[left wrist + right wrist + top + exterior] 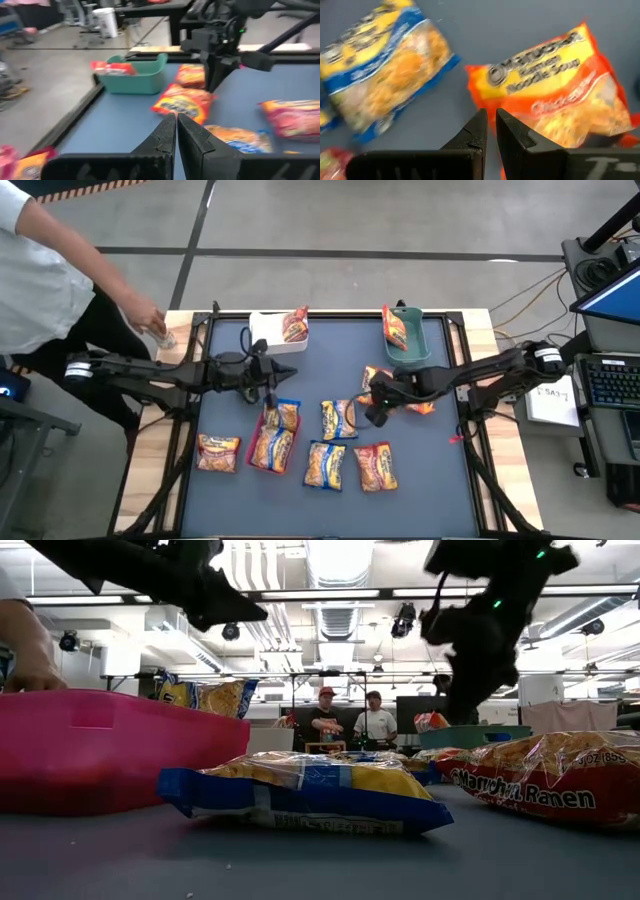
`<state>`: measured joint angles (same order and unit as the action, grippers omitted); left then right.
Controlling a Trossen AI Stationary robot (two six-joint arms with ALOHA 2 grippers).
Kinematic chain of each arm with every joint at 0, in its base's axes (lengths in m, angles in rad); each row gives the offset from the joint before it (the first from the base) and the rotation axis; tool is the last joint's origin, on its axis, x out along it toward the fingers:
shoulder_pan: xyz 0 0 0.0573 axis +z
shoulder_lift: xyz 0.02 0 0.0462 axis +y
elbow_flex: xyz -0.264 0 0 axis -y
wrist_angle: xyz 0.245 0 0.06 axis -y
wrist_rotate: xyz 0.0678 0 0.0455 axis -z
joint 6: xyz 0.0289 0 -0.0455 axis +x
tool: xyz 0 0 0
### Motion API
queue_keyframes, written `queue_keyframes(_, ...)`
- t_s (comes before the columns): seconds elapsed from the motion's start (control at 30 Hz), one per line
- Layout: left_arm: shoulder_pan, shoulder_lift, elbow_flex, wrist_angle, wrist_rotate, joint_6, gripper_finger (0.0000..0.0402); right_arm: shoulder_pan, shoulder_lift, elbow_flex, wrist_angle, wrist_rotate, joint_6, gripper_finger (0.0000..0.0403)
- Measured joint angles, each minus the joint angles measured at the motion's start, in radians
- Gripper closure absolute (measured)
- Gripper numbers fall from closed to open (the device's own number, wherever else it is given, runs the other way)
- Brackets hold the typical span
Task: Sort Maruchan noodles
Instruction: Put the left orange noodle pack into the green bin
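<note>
Orange noodle packet [555,95] sits under our right gripper [490,125].
Both our grippers, the left gripper [177,131] too, have fingers closed, holding nothing, above the table's middle.

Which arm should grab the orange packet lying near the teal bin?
Right. The right gripper hangs just over that orange packet, empty. The left gripper sits farther off by the white bin.

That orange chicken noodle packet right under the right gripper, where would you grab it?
Probably the orange packet by its crimped end edge, coming straight down. It lies flat on the mat, so only an edge offers something thin to pinch. The right gripper hovers by that edge, fingers nearly shut.
</note>
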<state>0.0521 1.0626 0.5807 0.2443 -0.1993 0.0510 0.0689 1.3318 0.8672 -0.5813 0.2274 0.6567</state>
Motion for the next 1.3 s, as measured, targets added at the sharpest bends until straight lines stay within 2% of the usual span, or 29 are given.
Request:
queue_keyframes(0.13,-0.001,0.0,0.027,0.001,0.082,-0.007,0.0402,0.072,-0.051,-0.001,-0.068,0.001,0.091,0.0376)
queue_keyframes(0.33,0.0,0.0,0.056,-0.007,0.087,0.012,0.0402,0.197,-0.116,-0.004,-0.236,0.005,0.282,0.0376)
queue_keyframes(0.47,0.0,0.001,0.062,-0.005,0.087,0.018,0.0402,0.227,-0.142,-0.03,-0.273,0.023,0.365,0.0376)
queue_keyframes(0.6,0.0,0.001,0.062,-0.005,0.087,0.018,0.0402,0.21,-0.145,-0.078,-0.247,0.137,0.396,0.0376)
queue_keyframes(0.77,0.0,0.001,0.062,0.009,0.087,0.052,0.0402,0.172,-0.103,-0.139,-0.105,0.412,0.422,0.0376)
queue_keyframes(0.83,0.0,0.001,0.062,0.021,0.087,0.072,0.0402,0.158,-0.076,-0.157,-0.019,0.471,0.384,0.0376)
queue_keyframes(1.1,0.0,0.001,0.061,0.056,0.086,0.141,0.0402,0.11,0.08,-0.172,0.167,0.465,0.281,0.0376)
queue_keyframes(1.3,0.0,0.016,0.061,0.066,0.086,0.161,0.0402,0.113,0.155,-0.145,0.177,0.355,0.242,0.0376)
